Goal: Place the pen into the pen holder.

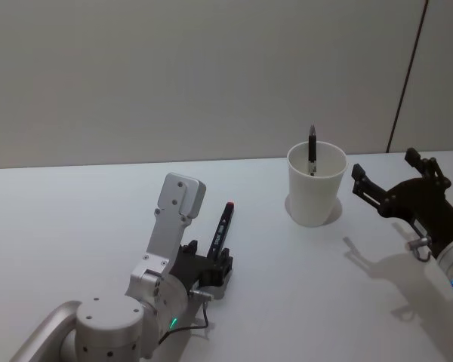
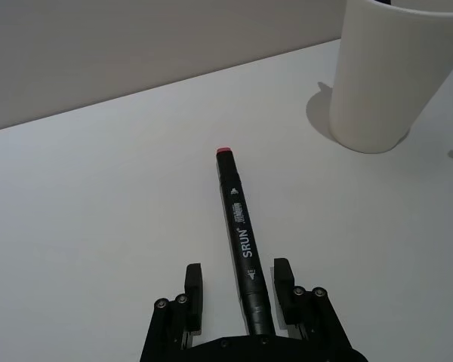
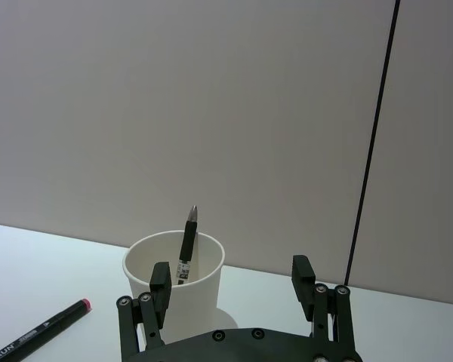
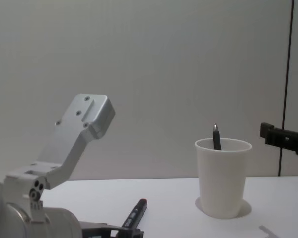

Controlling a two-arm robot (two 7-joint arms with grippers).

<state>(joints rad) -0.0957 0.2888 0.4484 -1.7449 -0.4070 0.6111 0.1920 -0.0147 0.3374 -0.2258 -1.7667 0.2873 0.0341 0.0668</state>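
Note:
A black marker pen point(image 2: 240, 219) with a red end cap lies flat on the white table point(image 1: 75, 226), its cap pointing toward the pen holder point(image 1: 315, 185). My left gripper point(image 2: 237, 265) is open, its fingers point(image 2: 192, 290) straddling the pen's rear end with a gap on each side. From the head view the left gripper point(image 1: 211, 256) sits low over the table, left of the cup. The pen holder point(image 3: 200, 294), a white paper cup, stands upright with another black pen point(image 1: 312, 151) leaning inside. My right gripper point(image 1: 385, 167) hovers open and empty to the right of the cup.
A grey wall runs behind the table, with a dark vertical seam point(image 3: 371, 143) at the right. Bare tabletop point(image 2: 98, 196) lies between the marker's cap and the cup. My left arm's silver link point(image 4: 82, 129) rises at the near left.

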